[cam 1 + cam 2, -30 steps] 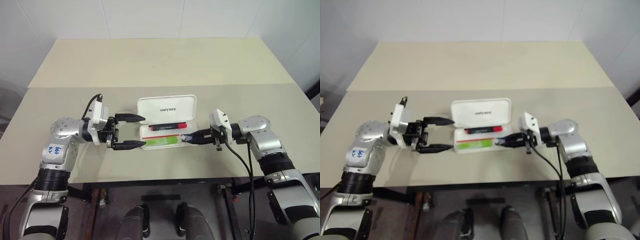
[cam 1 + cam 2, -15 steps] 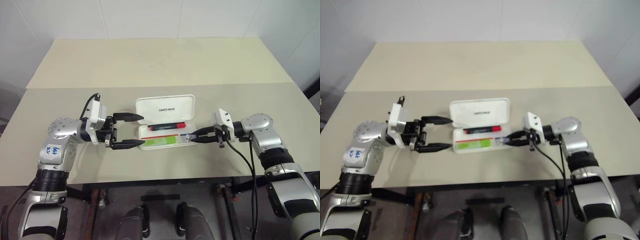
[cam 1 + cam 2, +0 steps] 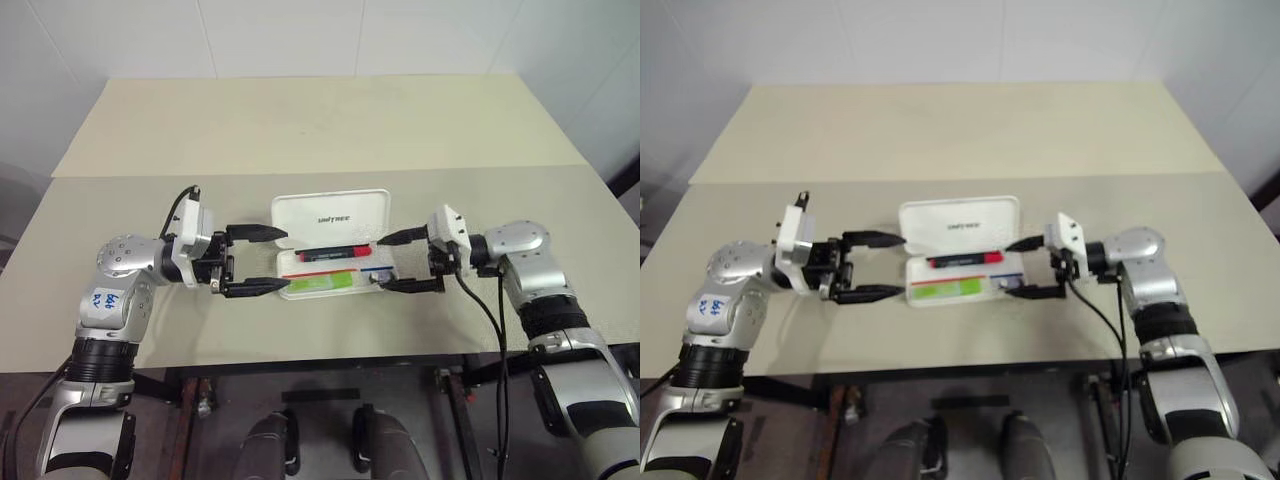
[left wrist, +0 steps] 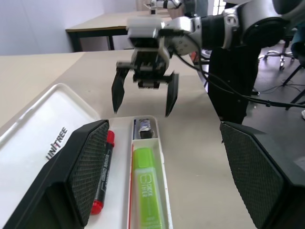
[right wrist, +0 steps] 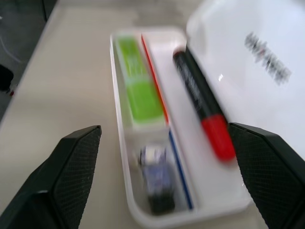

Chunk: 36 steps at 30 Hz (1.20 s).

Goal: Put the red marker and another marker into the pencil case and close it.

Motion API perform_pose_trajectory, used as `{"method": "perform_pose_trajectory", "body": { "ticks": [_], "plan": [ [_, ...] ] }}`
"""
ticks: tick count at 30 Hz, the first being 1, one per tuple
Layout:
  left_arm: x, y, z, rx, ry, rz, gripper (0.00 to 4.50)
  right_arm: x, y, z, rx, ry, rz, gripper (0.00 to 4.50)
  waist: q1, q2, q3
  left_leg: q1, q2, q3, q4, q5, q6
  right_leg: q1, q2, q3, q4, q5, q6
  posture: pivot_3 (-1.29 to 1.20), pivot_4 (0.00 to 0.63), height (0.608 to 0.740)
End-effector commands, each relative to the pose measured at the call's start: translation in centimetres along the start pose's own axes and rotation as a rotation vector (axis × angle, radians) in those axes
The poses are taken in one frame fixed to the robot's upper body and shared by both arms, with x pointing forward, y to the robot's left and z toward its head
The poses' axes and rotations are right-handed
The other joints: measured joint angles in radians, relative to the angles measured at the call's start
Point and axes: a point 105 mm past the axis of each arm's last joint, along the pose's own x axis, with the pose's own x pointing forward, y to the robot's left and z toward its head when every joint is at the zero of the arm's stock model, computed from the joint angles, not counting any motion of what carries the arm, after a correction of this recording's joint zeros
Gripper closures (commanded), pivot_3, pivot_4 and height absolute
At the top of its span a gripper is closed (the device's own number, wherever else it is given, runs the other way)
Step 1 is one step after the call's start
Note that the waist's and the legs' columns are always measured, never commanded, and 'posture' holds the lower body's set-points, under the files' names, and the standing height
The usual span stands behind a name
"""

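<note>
The pencil case [image 3: 289, 272] lies open at mid-table with its white lid [image 3: 333, 213] tipped back. In the rear slot rests the red marker [image 3: 335, 252], black-barrelled with a red cap. The lime-green marker [image 3: 322, 284] fills the front slot, and a small grey stub [image 3: 375, 280] sits at the case's right end. My left gripper [image 3: 283, 263] is open, its fingers straddling the case's left end. At the right end my right gripper [image 3: 384, 264] is open, fingers either side of the case, holding nothing. The left wrist view looks along the red marker [image 4: 102, 171] and green marker [image 4: 147, 191] toward the right gripper [image 4: 144, 100].
The case sits on a beige table [image 3: 520, 320] whose front edge is just below both arms. A second beige table [image 3: 320, 120] joins it behind, against a white wall. Cables hang from both wrists.
My right gripper has gone from shut to wide open and has lifted slightly at the case's right end. The left gripper and the case have stayed put.
</note>
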Motion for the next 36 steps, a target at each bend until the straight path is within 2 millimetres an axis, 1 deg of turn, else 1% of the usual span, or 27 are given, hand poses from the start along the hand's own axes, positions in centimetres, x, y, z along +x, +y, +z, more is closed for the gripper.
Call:
{"method": "perform_pose_trajectory", "body": {
  "ticks": [1,3,7,10,14,19,20,23,26,30,33,36],
  "plan": [
    [-1.1,0.1,1.1,0.039,-0.020,0.034,0.60,-2.2,0.2,2.8,-0.037,-0.079,-0.096,0.01,0.003,0.000,0.000,0.000,0.000,0.000,0.000,0.000,0.000,0.000,0.000,0.000,0.000,0.000,0.000,0.00,0.150,0.740],
    [-1.7,0.1,0.8,0.029,-0.008,0.048,0.60,-3.1,0.7,3.4,-0.030,-0.095,-0.144,0.01,0.005,0.000,0.000,-0.001,0.000,0.000,0.000,-0.001,0.001,0.000,-0.001,-0.001,-0.002,0.000,0.000,0.00,0.150,0.740],
    [-2.8,0.3,0.4,0.018,0.006,0.069,0.60,-4.6,1.1,3.9,-0.012,-0.105,-0.218,0.01,0.005,0.000,0.000,0.000,0.000,0.000,0.000,-0.003,0.003,0.000,-0.001,0.000,-0.003,0.000,0.000,0.00,0.150,0.740],
    [-3.9,0.8,0.2,0.014,-0.001,0.106,1.17,-6.3,1.6,4.1,0.004,-0.111,-0.279,0.00,0.005,0.000,0.000,0.000,0.000,0.000,-0.001,-0.003,0.004,0.001,-0.001,0.000,-0.003,0.000,0.000,0.00,0.150,0.740],
    [-4.8,1.7,0.0,0.032,-0.008,0.161,2.55,-7.2,1.5,4.1,0.007,-0.103,-0.359,0.00,0.002,0.000,0.000,0.000,0.000,0.001,-0.001,-0.003,0.003,0.000,-0.001,0.000,-0.003,0.000,0.000,0.00,0.150,0.740],
    [-4.8,2.0,-0.2,0.031,-0.015,0.170,4.35,-7.3,1.3,4.2,0.000,-0.103,-0.380,0.00,0.003,0.000,0.000,0.000,0.000,0.001,-0.001,-0.003,0.004,0.000,-0.001,0.000,-0.003,0.001,0.000,0.00,0.150,0.740],
    [-4.8,2.0,-0.3,0.032,-0.015,0.170,4.47,-7.3,1.3,4.2,0.000,-0.103,-0.380,0.00,0.003,0.000,0.000,0.000,0.000,0.001,-0.001,-0.003,0.004,0.000,-0.001,0.000,-0.003,0.001,0.000,0.00,0.150,0.740],
    [-4.8,2.3,-0.3,0.038,-0.030,0.192,4.47,-7.1,1.4,4.0,0.001,-0.100,-0.377,0.00,0.003,0.000,0.000,0.000,0.000,0.001,-0.001,-0.003,0.004,0.000,-0.001,0.000,-0.003,0.001,0.000,0.00,0.150,0.740],
    [-4.8,3.3,-0.1,0.057,-0.078,0.269,4.47,-7.0,1.4,3.9,0.001,-0.098,-0.377,0.00,0.007,0.000,0.000,0.000,0.000,0.001,-0.001,-0.003,0.004,0.000,-0.001,-0.001,-0.003,0.001,0.001,0.00,0.150,0.740],
    [-4.9,5.7,0.4,0.088,-0.141,0.453,4.47,-7.1,1.3,3.8,0.002,-0.096,-0.384,0.00,0.018,0.000,0.000,0.000,0.000,0.001,0.000,-0.003,0.004,0.001,-0.001,0.000,-0.003,0.001,0.001,0.00,0.150,0.740],
    [-4.6,7.2,0.1,0.098,-0.131,0.544,4.47,-7.0,1.2,3.8,0.003,-0.095,-0.387,0.00,0.026,0.000,0.000,0.000,0.000,0.001,0.000,-0.003,0.004,0.001,-0.001,0.000,-0.003,0.001,0.001,0.00,0.150,0.740],
    [-4.0,8.2,-0.5,0.097,-0.110,0.593,4.47,-6.8,1.2,3.8,0.003,-0.094,-0.387,0.00,0.029,0.000,0.000,0.000,0.000,0.001,0.000,-0.003,0.004,0.001,-0.001,-0.001,-0.003,0.001,0.001,0.00,0.150,0.740]
  ]
}}
